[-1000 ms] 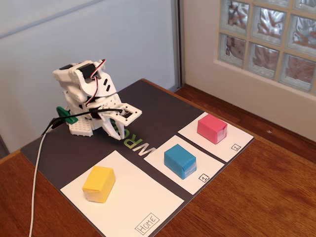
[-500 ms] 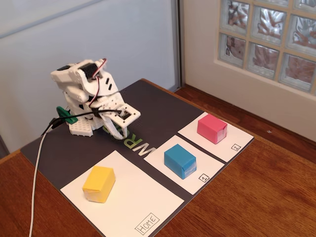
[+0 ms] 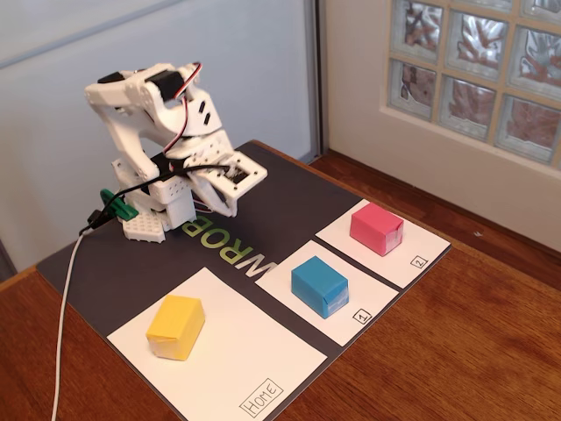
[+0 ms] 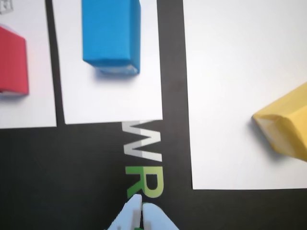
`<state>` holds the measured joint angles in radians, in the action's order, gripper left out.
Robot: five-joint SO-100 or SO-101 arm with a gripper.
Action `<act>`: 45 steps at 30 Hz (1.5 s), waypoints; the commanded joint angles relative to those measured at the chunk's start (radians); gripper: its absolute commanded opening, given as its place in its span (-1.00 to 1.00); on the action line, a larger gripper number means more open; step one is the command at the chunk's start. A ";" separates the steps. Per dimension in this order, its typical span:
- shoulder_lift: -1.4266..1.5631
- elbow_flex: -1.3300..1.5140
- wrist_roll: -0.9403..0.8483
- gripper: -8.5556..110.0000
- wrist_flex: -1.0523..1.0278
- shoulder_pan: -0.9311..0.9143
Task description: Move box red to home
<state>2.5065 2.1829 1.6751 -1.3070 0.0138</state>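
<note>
Jaws [image 4: 141, 211] first, nearest my wrist camera: the two pale tips meet at six o'clock of that view, closed on nothing, hovering over the dark mat [image 4: 86, 172] and its printed letters. Beyond them, at about three o'clock, sits the yellow box [image 4: 285, 127] on home [image 4: 225, 72], the big white sheet; its far corner runs off the frame. Straight ahead at twelve o'clock is the blue box [image 4: 112, 33] on its own smaller sheet. Farthest, at ten o'clock, the red box [image 4: 12, 62] shows only as a slice against the frame edge; it lies well apart from me.

In the fixed view the red box [image 3: 377, 228] rests whole on the sheet marked 2, at three o'clock from the arm, with the blue box [image 3: 319, 286] between it and home [image 3: 254, 351].

To do this reach well, I judge I should swing toward the red box, part my tips wide before descending, and pass behind the blue box rather than over it. Which faces give the squarest hold I cannot tell yet; the wrist view hides most of it.
</note>
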 commanded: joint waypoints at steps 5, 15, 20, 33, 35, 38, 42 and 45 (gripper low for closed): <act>-0.077 -0.207 0.087 -0.87 -0.018 0.101; -0.215 -0.333 0.181 -0.87 0.002 0.284; -0.368 -0.451 0.209 -0.86 0.028 0.365; -0.923 -0.946 0.321 -0.86 0.044 0.466; -0.982 -0.989 0.350 -0.86 0.044 0.477; -1.060 -1.040 0.368 -0.86 0.043 0.486; -1.155 -1.111 0.368 -0.86 0.043 0.499; -1.224 -1.164 0.371 -0.86 0.043 0.508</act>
<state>1.2993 1.1290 2.0448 -1.2793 0.4985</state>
